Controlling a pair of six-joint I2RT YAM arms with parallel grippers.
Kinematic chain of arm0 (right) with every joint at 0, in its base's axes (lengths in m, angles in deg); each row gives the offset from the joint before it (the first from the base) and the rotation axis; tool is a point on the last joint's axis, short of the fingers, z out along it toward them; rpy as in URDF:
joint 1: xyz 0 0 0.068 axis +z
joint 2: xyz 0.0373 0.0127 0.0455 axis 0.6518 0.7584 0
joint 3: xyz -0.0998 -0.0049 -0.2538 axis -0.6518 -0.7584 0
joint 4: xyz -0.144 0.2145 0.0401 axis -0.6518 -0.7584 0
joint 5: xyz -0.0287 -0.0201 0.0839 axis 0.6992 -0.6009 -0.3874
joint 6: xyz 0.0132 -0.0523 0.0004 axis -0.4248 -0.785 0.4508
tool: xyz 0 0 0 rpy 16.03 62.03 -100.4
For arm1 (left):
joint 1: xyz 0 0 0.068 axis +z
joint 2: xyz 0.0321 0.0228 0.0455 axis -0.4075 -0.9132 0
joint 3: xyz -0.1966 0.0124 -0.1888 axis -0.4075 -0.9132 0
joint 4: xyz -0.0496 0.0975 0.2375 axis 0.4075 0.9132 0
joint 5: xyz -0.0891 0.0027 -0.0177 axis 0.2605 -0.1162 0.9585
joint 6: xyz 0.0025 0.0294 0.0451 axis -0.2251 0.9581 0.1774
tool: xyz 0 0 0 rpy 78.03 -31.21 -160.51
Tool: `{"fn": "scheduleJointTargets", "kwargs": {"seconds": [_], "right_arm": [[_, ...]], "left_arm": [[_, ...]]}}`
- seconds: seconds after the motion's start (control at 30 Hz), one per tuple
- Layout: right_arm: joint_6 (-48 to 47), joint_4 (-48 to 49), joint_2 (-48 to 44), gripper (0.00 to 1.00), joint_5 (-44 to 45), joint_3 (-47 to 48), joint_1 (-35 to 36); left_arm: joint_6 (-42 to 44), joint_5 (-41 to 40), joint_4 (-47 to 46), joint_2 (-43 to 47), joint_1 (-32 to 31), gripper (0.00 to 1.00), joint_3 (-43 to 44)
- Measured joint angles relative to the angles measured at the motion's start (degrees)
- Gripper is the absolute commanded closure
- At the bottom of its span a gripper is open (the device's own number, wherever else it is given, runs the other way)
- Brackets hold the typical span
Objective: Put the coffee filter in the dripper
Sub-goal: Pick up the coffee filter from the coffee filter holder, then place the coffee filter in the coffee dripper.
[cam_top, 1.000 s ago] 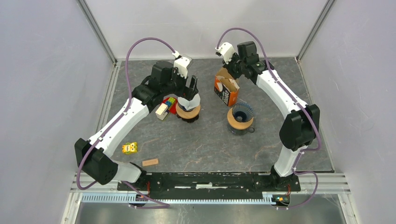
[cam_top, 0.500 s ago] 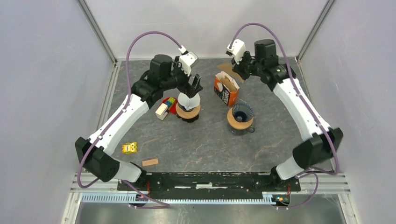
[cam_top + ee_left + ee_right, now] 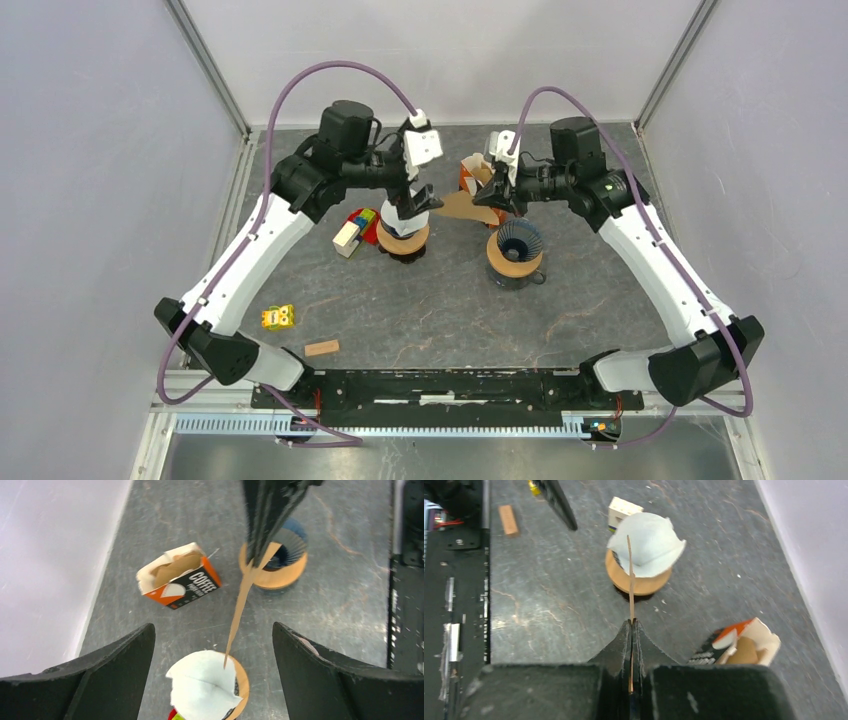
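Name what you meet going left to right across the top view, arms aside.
yellow toy → wooden block → cream block → dripper with the white filter → brown coffee filter → blue dripper. The orange filter box overlaps the brown filter, so it is left out.

Top cam: high, behind, looks down. Wrist cams: close, face each other; all share filter box (image 3: 187,585).

The right claw (image 3: 631,624) has swung forward from the orange box (image 3: 177,575), carrying a brown filter (image 3: 458,207) toward the left claw (image 3: 420,196), which has shifted right
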Motion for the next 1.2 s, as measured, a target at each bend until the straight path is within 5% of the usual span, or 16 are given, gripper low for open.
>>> {"fn": "scheduleJointTargets", "kwargs": {"seconds": [0.63, 0.8, 0.87, 1.07, 1.2], "right_arm": [[-0.50, -0.13, -1.05, 1.00, -10.99, -3.48, 1.84], [-0.48, -0.09, -2.16, 1.00, -11.17, -3.48, 1.84], [-0.46, -0.07, -2.25, 1.00, -11.17, -3.48, 1.84], [0.59, 0.46, -2.49, 0.45, -9.20, -3.50, 1.84], [0.17, 1.18, -4.42, 0.22, -4.81, -3.69, 1.84]], "left_arm": [[7.67, 4.26, 10.29, -4.42, -7.39, 0.60, 1.05], [7.65, 4.50, 10.34, -4.44, -7.39, 0.92, 0.33], [7.65, 4.48, 10.43, -4.44, -7.39, 0.98, -0.26], [5.31, 3.87, 10.32, -4.26, -7.45, 0.98, -0.92], [-4.72, 2.49, 9.11, -4.00, -6.64, 0.98, -1.05]]}}
